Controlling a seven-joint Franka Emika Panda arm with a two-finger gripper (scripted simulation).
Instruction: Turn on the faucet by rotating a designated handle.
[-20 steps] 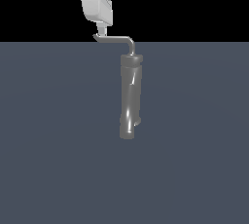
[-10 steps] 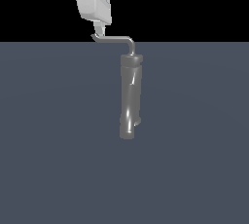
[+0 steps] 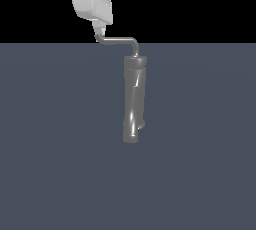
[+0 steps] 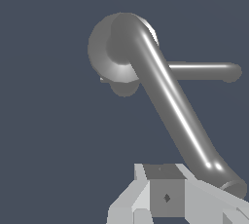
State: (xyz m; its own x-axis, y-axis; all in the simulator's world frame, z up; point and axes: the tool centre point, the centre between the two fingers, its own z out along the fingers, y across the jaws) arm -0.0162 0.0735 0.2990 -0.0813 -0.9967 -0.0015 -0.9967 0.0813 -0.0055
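Note:
The faucet [image 3: 132,99] is a thick, slightly bent grey tube standing on the dark floor, with a darker cap [image 3: 135,62] on top. The handle [image 3: 120,39] is a thin L-bent rod that rises from the cap and runs toward the exterior view's left. My white gripper [image 3: 100,31] hangs from above with its fingertips at the handle's hooked tip. In the wrist view the handle [image 4: 170,106] runs large and glossy from the round cap [image 4: 104,52] to beside my gripper [image 4: 165,203]. The fingers look closed together, with the handle tip next to them, not between them.
The floor [image 3: 60,149] is a flat dark grey surface around the faucet. In the wrist view a slimmer grey bar [image 4: 204,71] sticks out sideways from under the cap.
My gripper has shifted slightly toward the exterior view's left. The handle has turned a little, and the faucet body looks unchanged.

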